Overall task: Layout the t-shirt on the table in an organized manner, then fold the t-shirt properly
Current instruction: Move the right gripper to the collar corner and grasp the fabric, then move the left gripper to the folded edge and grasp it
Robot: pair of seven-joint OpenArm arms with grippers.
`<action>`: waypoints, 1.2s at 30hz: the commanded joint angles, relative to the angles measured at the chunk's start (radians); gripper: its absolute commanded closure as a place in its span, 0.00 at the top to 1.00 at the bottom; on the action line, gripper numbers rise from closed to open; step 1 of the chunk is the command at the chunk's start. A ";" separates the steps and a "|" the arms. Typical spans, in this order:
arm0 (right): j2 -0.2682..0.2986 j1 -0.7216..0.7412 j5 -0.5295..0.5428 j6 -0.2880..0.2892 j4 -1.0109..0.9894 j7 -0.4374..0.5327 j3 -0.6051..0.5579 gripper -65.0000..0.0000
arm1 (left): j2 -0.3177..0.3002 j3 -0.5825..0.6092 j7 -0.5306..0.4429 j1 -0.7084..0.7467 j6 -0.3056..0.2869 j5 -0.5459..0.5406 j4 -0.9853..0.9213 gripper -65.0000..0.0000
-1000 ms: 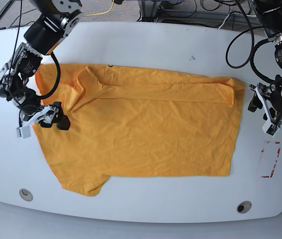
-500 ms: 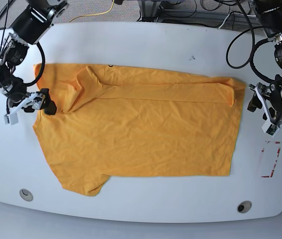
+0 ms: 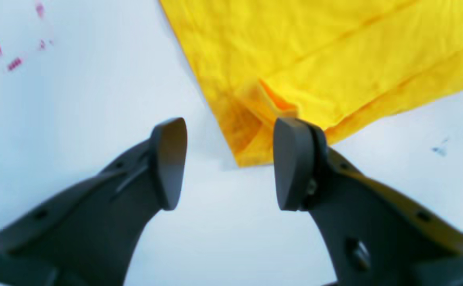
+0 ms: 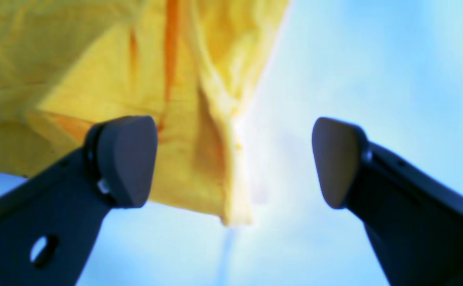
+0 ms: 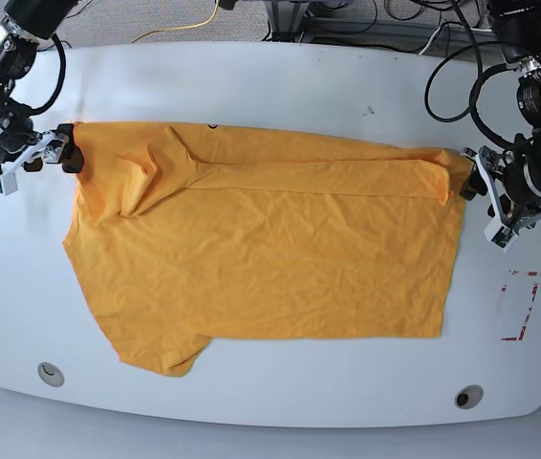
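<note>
Base view: soft, light t-shirt [image 5: 270, 249] lies wrinkled; left gripper [image 5: 488, 206] and right gripper [image 5: 33, 158] both gape empty beside far corners, the likeliest pinch points.

My two arms are black, jointed machines with silver-grey housings and loops of black cable draped off them in the base view. The left claw [image 3: 229, 165] has two matte dark grey fingers [image 3: 170, 159] ending in rounded, flat-faced pads, with a small screw beside one pad. The right claw [image 4: 233, 161] has the same shape, with a round hole through one finger.
</note>
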 commanded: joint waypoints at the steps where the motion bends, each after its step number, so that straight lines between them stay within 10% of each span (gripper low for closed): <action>1: 0.043 -0.024 0.020 0.006 0.021 0.046 0.003 0.89 | -0.017 -0.006 -0.068 0.019 -0.001 -0.016 0.016 0.50; 27: -0.129 0.024 -0.405 0.006 0.018 0.072 0.003 0.86 | -0.017 -0.128 -0.115 0.064 -0.001 -0.011 0.013 0.50; 36: -0.158 0.045 -0.455 0.006 0.018 0.072 0.004 0.37 | -0.017 -0.153 -0.209 0.069 -0.001 -0.008 -0.070 0.51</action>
